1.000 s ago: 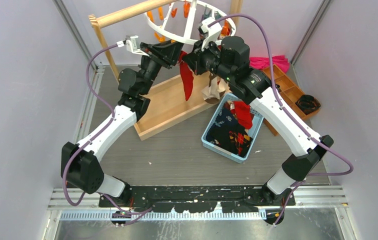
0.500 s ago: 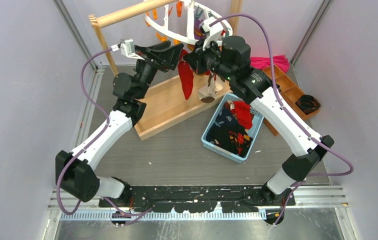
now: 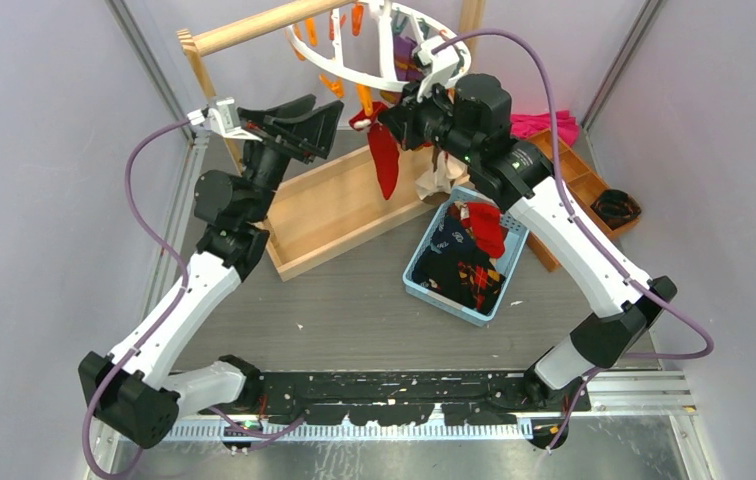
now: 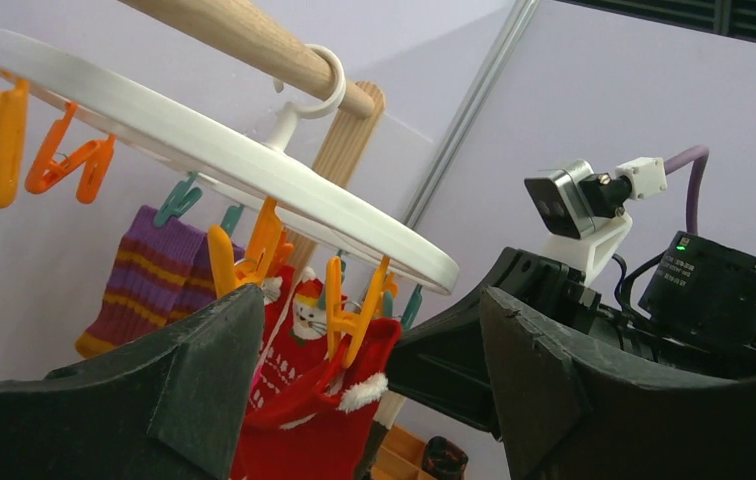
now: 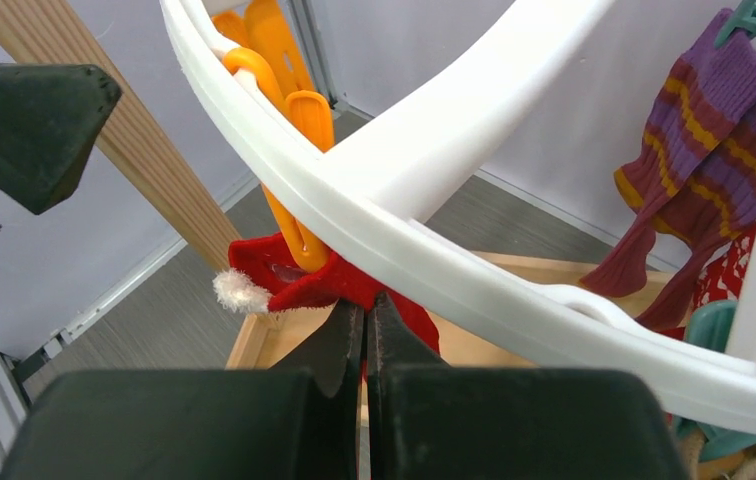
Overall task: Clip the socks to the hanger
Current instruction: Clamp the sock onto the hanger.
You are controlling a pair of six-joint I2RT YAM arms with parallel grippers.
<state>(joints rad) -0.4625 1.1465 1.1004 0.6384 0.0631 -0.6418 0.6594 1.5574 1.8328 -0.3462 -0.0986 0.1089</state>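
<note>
Left arm [image 3: 216, 268] farther back, left fingers [image 4: 179, 385] wide, empty; right fingers [image 5: 339, 345] tight on vertical toe-down red sock [image 3: 386, 165]

No lettering, number, brand or sign can be read in any view. White marks on the dark socks [image 3: 451, 265] in the blue basket [image 3: 444, 301], right of centre in the top view, are too small to make out. The white pattern on the red sock [image 4: 299, 410], at the bottom middle of the left wrist view, is blurred and gives no legible words.
</note>
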